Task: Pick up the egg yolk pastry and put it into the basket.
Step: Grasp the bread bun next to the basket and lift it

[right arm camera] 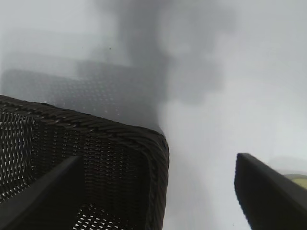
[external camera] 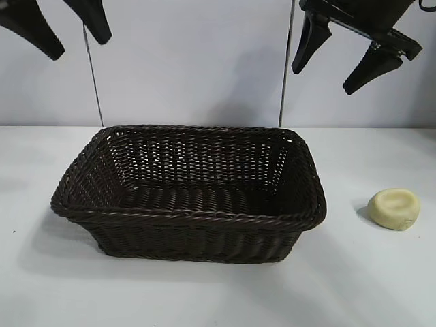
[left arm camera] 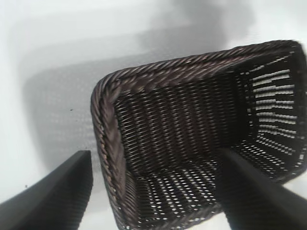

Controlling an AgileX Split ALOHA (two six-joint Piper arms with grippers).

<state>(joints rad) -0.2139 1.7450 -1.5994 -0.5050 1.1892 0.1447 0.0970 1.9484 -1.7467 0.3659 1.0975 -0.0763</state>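
The left gripper (external camera: 58, 30) hangs high above the basket's (external camera: 187, 216) left end, fingers spread and holding nothing. The basket sits mid-table with nothing inside it, its braided rim raised all round. Above the basket's right end the right gripper (external camera: 340, 65) also hangs high, released wide and carrying nothing. The egg yolk pastry (external camera: 394, 208) lies on the white table (external camera: 218, 293) to the right of the basket, apart from its wall and near the table's right side.

The likeliest trouble is a finger catching the basket's right rim on the way down, shoving the basket. A hard squeeze could also dent the soft pastry, or an off-centre one roll it rightward.

Bare table surrounds the pastry, with a gap on the basket side; the space above the basket is open.
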